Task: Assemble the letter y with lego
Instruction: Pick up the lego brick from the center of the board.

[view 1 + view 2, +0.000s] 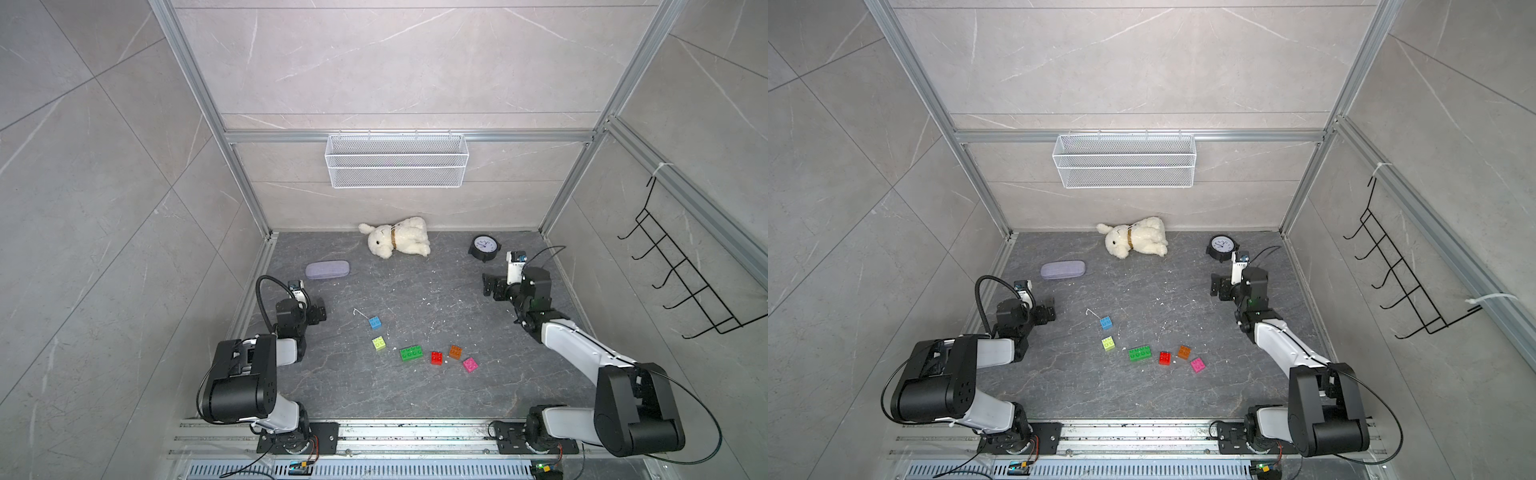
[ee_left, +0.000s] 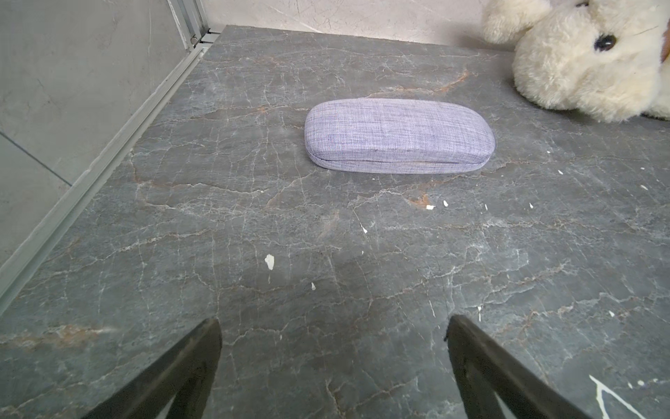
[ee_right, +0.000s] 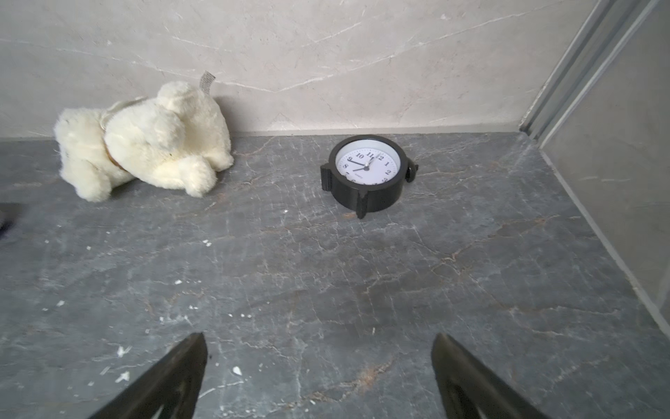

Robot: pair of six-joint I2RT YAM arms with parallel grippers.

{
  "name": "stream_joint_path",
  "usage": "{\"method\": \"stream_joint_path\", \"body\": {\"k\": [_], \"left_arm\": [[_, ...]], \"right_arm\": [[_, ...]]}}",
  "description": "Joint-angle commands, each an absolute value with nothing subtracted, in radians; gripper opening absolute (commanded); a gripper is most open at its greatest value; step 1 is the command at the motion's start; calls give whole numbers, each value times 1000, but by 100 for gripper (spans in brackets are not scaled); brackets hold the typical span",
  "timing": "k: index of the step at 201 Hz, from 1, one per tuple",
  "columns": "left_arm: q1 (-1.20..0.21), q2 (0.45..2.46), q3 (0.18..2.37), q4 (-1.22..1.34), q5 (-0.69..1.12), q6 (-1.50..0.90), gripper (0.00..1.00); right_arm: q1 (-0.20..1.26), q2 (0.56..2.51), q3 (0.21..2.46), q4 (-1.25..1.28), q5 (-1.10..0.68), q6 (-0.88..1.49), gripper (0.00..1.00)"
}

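1. Black tapered fingers (image 2: 188,362) of the left gripper (image 2: 333,326) are spread wide over the veined grey table (image 2: 326,235); nothing is held.
2. The right gripper (image 3: 319,342) is likewise opened fully and empty, on the move, probably on its way to the bricks.
3. Between the two sets of jaws the lego is scattered loose: blue brick (image 1: 375,322), yellow-green brick (image 1: 378,343), green bar (image 1: 411,353), red brick (image 1: 436,357), orange brick (image 1: 455,352), pink brick (image 1: 470,364). None is joined, so the letter y is judged unstarted.
4. Hard, glossy, studded plastic is shown; all are square except the oblong green bar.
5. Ahead of the left jaws a woven lilac glasses case (image 2: 398,134) is laid; ahead of the right, a round black clock (image 3: 366,174) and fluffy rabbit (image 3: 145,145), apparently kept clear of the work.
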State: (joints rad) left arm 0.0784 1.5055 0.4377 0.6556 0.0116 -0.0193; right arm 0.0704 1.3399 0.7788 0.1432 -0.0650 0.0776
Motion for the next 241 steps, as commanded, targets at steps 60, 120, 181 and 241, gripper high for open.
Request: {"method": "stream_joint_path", "body": {"k": [60,120,181,241], "left_arm": [[84,1443,1008,-226,134,-8,94],[-110,1436,1063,-416,183,-58,93],[-113,1403,926,-357,221,-41,93],[-79,1393,905,-347,252,-57,93]], "right_arm": [[233,1405,1142,-759,-49,378,99],[456,1372,1071,-989,-27,725,78],[607,1466,984,-868,-86,899,61],[611,1555,969,-770,-106,925,55]]}}
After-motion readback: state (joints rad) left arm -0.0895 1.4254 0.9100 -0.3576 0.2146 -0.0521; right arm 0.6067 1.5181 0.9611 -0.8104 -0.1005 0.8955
